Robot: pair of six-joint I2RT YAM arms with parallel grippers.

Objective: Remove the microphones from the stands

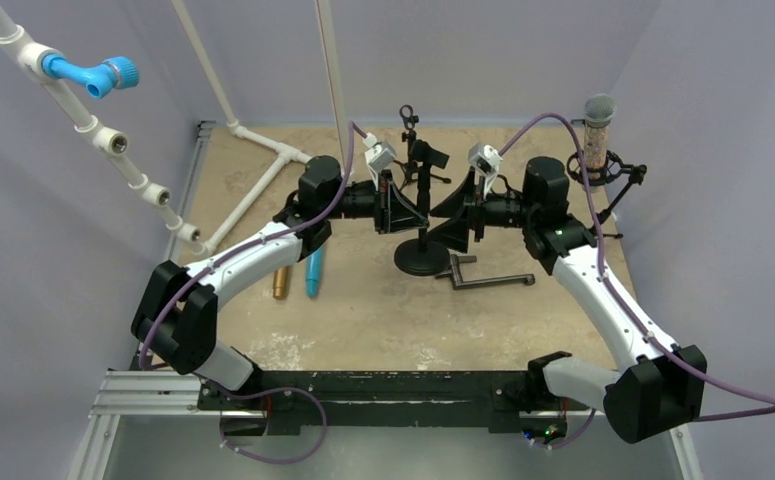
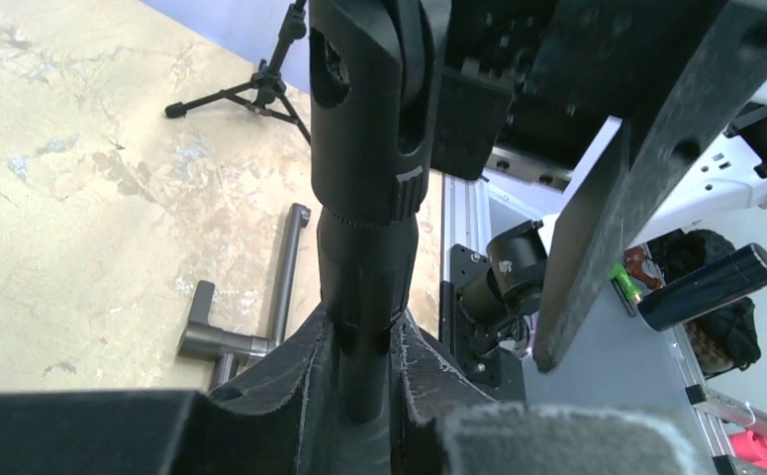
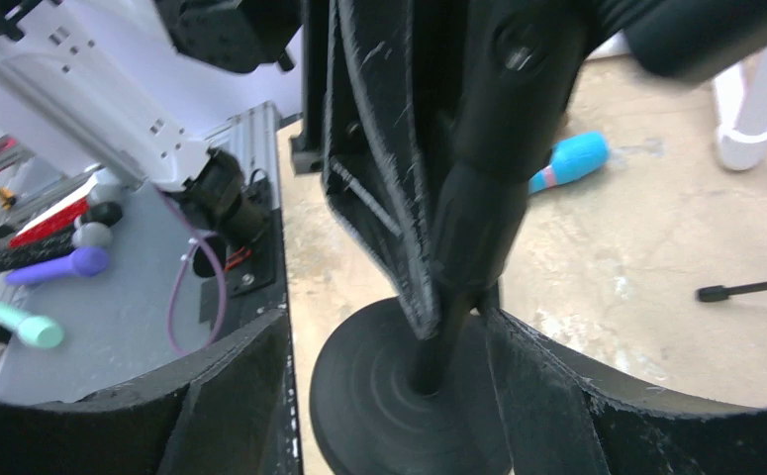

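A black stand with a round base (image 1: 422, 260) rises at the middle of the table. My left gripper (image 1: 418, 205) is shut on its pole (image 2: 367, 277), which sits pinched between the pads of the left gripper (image 2: 367, 366). My right gripper (image 1: 441, 218) faces it from the right and stands open, its fingers on either side of the pole (image 3: 438, 346) well above the base (image 3: 379, 406), not touching it. A black fitting (image 1: 428, 152) tops this stand. At the back right a microphone (image 1: 599, 125) with a grey mesh head stands upright in a shock mount on a tripod stand (image 1: 613, 190).
A blue microphone (image 1: 313, 272) and a bronze one (image 1: 281, 282) lie left of the base. A grey lever handle (image 1: 483, 278) lies right of it. White pipework (image 1: 263, 180) runs along the back left, with a blue fitting (image 1: 98, 75).
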